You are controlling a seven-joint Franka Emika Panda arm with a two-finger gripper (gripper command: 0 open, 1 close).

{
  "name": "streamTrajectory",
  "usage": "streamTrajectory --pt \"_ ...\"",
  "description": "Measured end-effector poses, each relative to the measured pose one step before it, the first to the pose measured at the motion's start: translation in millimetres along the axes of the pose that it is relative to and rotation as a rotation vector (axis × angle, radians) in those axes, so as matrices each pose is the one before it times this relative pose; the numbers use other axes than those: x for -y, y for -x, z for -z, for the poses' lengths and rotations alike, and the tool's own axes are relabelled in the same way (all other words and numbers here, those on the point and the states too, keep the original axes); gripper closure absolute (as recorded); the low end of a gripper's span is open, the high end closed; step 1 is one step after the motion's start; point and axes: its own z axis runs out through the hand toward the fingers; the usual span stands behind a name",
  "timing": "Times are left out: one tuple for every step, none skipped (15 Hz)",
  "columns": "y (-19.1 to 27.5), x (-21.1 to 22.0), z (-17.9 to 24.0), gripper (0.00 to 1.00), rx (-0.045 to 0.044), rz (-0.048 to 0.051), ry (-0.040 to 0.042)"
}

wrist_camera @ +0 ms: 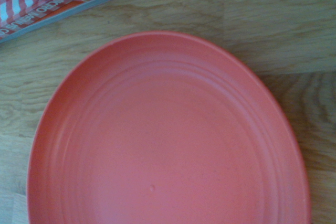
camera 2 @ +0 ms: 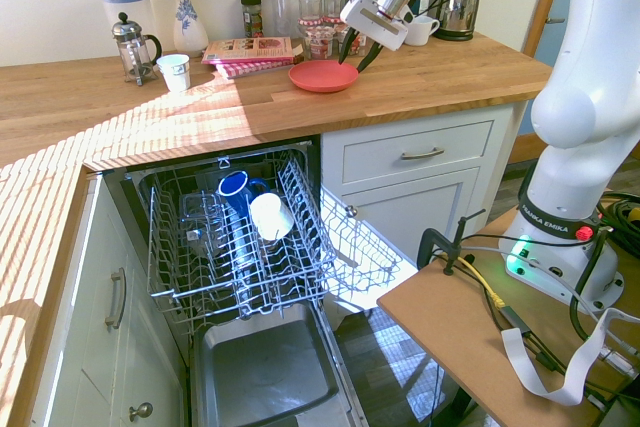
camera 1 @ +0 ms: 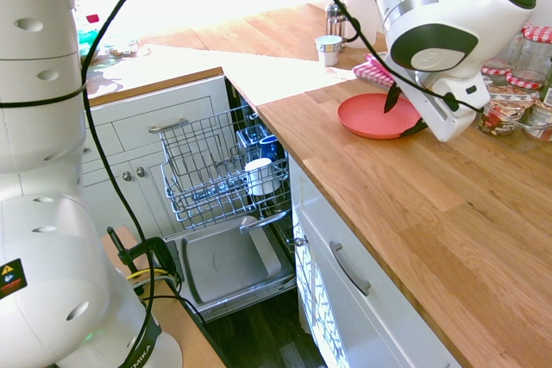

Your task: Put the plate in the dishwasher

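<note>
The coral-red plate (camera 1: 371, 115) lies flat on the wooden counter, and it fills the wrist view (wrist_camera: 168, 140). My gripper (camera 1: 404, 113) hangs tilted over the plate's edge on the jar side. It is open, with one dark finger above the plate and the other at its rim. From the other side, the gripper (camera 2: 357, 56) sits just above the plate (camera 2: 320, 76). The dishwasher (camera 1: 226, 258) stands open below the counter, with its grey wire rack (camera 2: 235, 247) pulled out over the lowered door (camera 2: 265, 372).
A red-checked magazine (camera 2: 252, 50) lies right behind the plate. Several jars (camera 2: 320, 25) and a kettle (camera 2: 460, 2) stand at the wall. A paper cup (camera 2: 174, 71) and a French press (camera 2: 133, 47) are further left. A blue mug (camera 2: 237, 190) and a white cup (camera 2: 270, 215) sit in the rack.
</note>
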Motion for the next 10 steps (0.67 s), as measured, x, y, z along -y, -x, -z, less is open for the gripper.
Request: streamTrajectory --pt "0.30 3.86 -5.28 1.00 0.00429 -0.00268 0.00460" --pt "-0.48 1.98 -4.91 1.00 0.00331 -0.00347 0.00462" --pt "-1.20 1.13 -4.44 1.00 0.00251 -0.00290 0.00462" --pt "-1.78 0.94 -3.34 1.00 0.00042 -0.00450 0.00457" --pt "-1.41 0.13 -2.64 1.00 0.00102 -0.00393 0.00314" --pt "-0.65 -0.03 -2.67 1.00 0.00210 -0.00205 0.00280" --pt "0.33 -0.01 -2.49 1.00 0.00276 -0.00198 0.00262" --pt "0.87 0.65 -2.50 1.00 0.00304 -0.00200 0.00237" --pt "1.38 0.88 -3.09 1.00 0.00368 -0.00194 0.00315" --pt "1.33 0.65 -3.26 1.00 0.00414 -0.00261 0.00302"
